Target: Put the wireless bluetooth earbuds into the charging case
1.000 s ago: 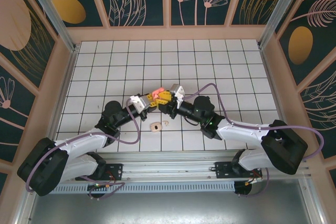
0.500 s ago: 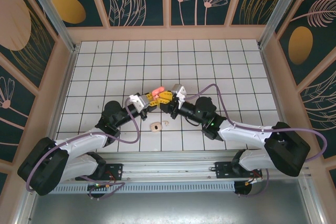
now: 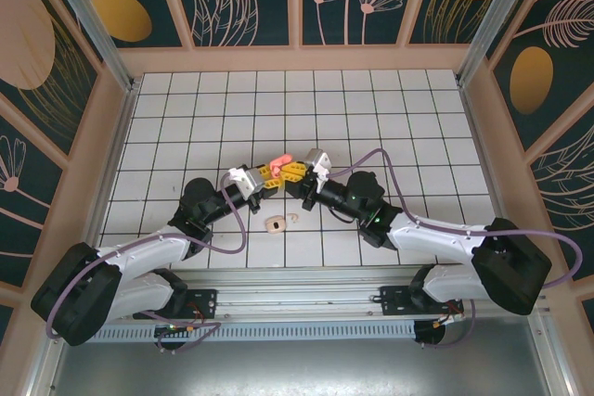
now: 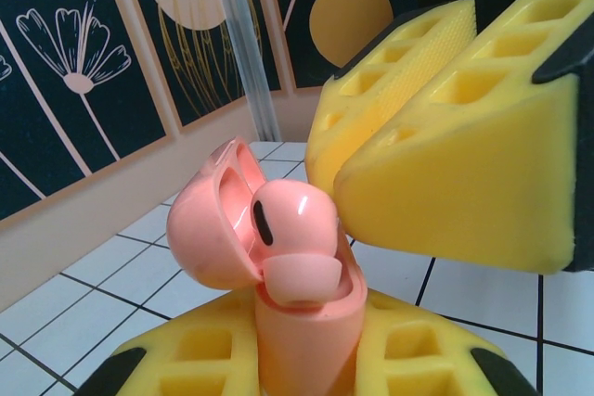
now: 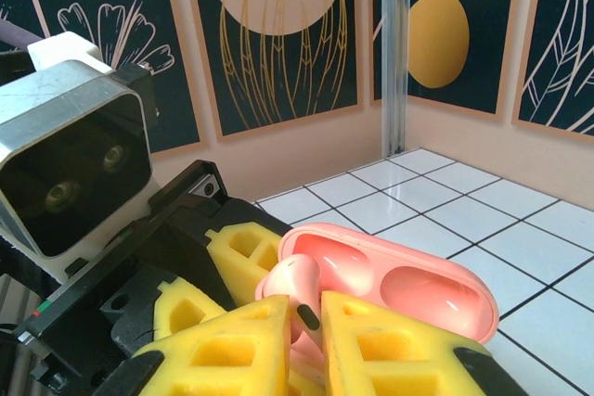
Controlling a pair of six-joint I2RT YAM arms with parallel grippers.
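Observation:
A coral-pink charging case (image 4: 306,322) stands upright with my left gripper (image 4: 306,364) shut on its body, its lid (image 4: 209,229) hinged open to the left. A pink earbud (image 4: 292,224) sits head-up in the case's mouth. My right gripper's nearly closed fingertips are at the side of that earbud's head, just in front of the open lid (image 5: 408,285). In the top view the two grippers, left (image 3: 266,177) and right (image 3: 295,172), meet at the table's middle under the pink case (image 3: 279,159).
A cream case (image 3: 276,223) and a small cream earbud (image 3: 293,219) lie on the white grid table (image 3: 390,118), just nearer than the grippers. Wooden walls ring the table. The left wrist camera housing (image 5: 74,164) is close to the right gripper.
The right wrist has shifted slightly to the right; the pink case and both grippers stay together at the same spot.

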